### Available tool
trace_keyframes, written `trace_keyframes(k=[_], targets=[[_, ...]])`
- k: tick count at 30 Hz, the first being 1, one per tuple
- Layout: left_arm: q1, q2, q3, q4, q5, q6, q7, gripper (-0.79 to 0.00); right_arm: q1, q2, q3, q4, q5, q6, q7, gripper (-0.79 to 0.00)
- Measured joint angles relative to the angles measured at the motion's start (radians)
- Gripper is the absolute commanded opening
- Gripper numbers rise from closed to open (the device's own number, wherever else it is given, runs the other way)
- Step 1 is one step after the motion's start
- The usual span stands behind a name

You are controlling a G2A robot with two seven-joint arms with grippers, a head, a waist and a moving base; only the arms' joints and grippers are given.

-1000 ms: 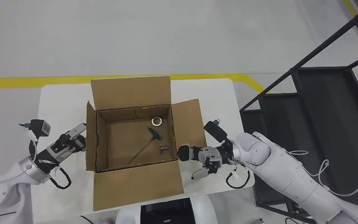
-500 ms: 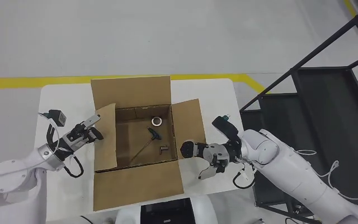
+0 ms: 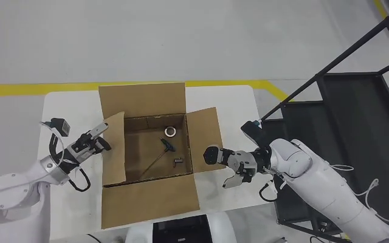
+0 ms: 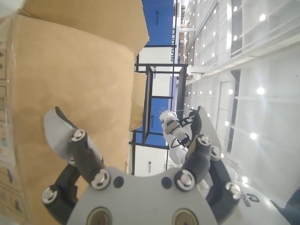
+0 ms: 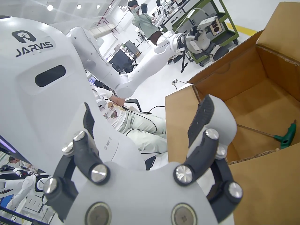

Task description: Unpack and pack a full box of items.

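Open brown cardboard box (image 3: pixel 149 203): its left flap (image 3: pixel 114 149) stands raised, your left gripper (image 3: pixel 100 138) spread wide, empty, at that flap's outer face. Right gripper (image 3: pixel 222 168) gaping, empty, beside the box's right flap (image 3: pixel 205 133). Green T-handled key (image 3: pixel 165 145) lies inside the box. Likely flap-closing: push broadly, avoid buckling.

Box (image 3: pixel 149 195) on table (image 3: pixel 67 109); key (image 3: pixel 165 144), roll (image 3: pixel 171 130) inside

Robotics lab hall — yellow floor line (image 3: pixel 61 89), green cart (image 5: pixel 203 1), other white robots (image 5: pixel 17 185), ceiling lights (image 4: pixel 260 91).
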Motion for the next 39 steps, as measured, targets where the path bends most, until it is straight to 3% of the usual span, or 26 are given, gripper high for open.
trace_keyframes(k=[4, 9, 14, 20, 35, 39], targets=[[0.035, -0.01, 0.023, -0.044, -0.057, -0.058, 0.151, 0.0, 0.0, 0.0, 0.0, 0.0, 0.0, 0.0, 0.0, 0.0], [0.132, -0.025, 0.046, -0.107, -0.08, -0.166, 0.331, 0.0, 0.0, 0.0, 0.0, 0.0, 0.0, 0.0, 0.0, 0.0], [0.222, -0.038, 0.07, -0.152, -0.024, -0.279, 0.5, 0.0, 0.0, 0.0, 0.0, 0.0, 0.0, 0.0, 0.0, 0.0], [0.278, -0.051, 0.093, -0.158, 0.072, -0.405, 0.69, 0.0, 0.0, 0.0, 0.0, 0.0, 0.0, 0.0, 0.0, 0.0], [0.265, -0.053, 0.111, -0.133, 0.08, -0.391, 0.713, 0.0, 0.0, 0.0, 0.0, 0.0, 0.0, 0.0, 0.0, 0.0], [0.241, -0.048, 0.151, -0.108, 0.128, -0.339, 0.611, 0.0, 0.0, 0.0, 0.0, 0.0, 0.0, 0.0, 0.0, 0.0]])
